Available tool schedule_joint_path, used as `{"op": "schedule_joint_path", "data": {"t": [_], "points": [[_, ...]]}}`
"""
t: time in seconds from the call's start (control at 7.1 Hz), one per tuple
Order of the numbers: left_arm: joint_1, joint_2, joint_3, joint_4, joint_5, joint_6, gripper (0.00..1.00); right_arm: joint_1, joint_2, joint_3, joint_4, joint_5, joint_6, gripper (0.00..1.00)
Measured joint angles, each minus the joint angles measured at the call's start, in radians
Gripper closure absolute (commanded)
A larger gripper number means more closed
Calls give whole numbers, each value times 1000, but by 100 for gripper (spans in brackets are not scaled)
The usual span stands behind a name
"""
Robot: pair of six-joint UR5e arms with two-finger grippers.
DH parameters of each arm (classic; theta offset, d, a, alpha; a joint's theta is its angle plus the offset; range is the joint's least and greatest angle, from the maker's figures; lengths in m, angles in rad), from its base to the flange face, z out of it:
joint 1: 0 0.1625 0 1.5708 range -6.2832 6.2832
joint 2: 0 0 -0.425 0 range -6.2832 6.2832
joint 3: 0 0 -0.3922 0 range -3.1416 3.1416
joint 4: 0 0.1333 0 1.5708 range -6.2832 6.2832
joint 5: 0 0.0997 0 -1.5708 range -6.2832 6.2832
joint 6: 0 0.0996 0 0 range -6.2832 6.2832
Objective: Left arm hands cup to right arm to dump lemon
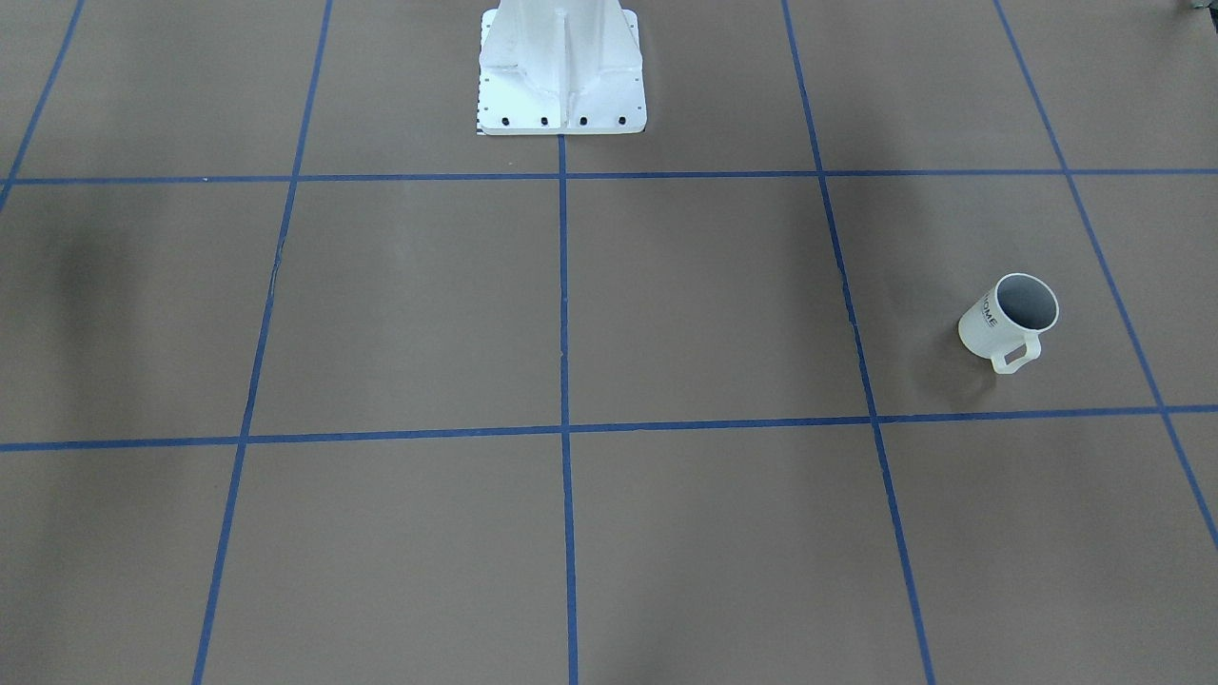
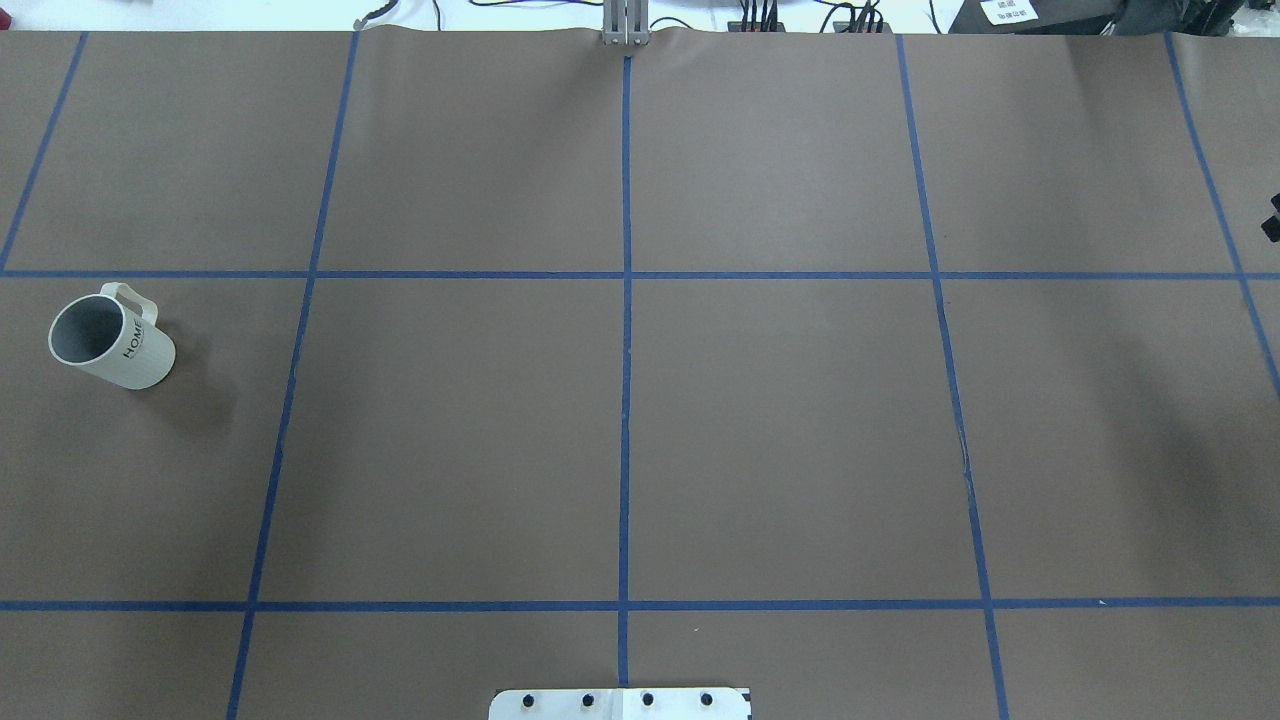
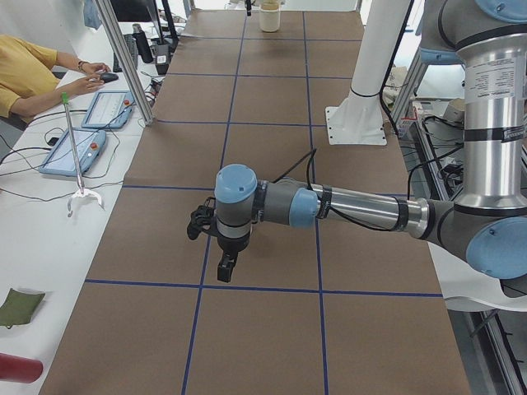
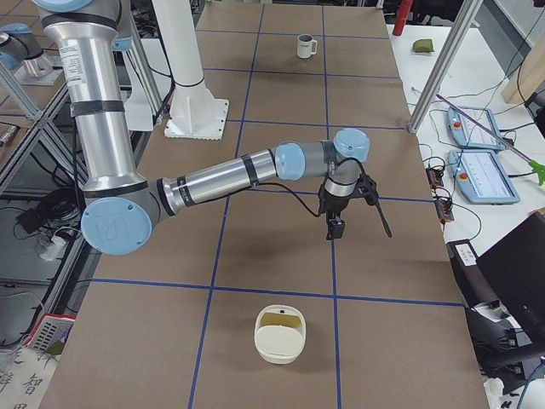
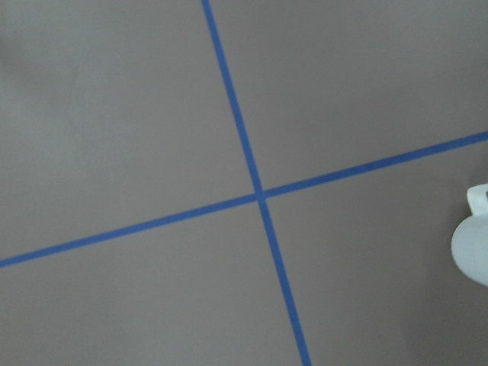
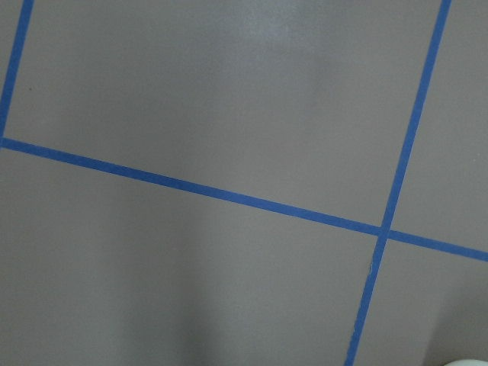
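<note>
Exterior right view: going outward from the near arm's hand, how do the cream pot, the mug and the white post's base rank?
1. Cream pot: nearest the right hand, on the camera's side.
2. Post's base: farther up the table, on the robot's side.
3. Mug: at the table's far end.

Bare table (image 2: 780, 430) all round the cup (image 2: 112, 345), white pedestal (image 1: 561, 67) well apart

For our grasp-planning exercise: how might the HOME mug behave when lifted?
The cup looks rigid and smooth-sided, so probably slippery. Upright on its base, it seems unlikely to roll. Its handle may unbalance a rim grasp.
</note>
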Motion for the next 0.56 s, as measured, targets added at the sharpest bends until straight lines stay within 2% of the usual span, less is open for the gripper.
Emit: {"op": "schedule_joint_path", "data": {"t": [0.56], "points": [[-3,27,-11,-10,-41,-48,0,-1,-45,-1,12,-17,-7,0]]}}
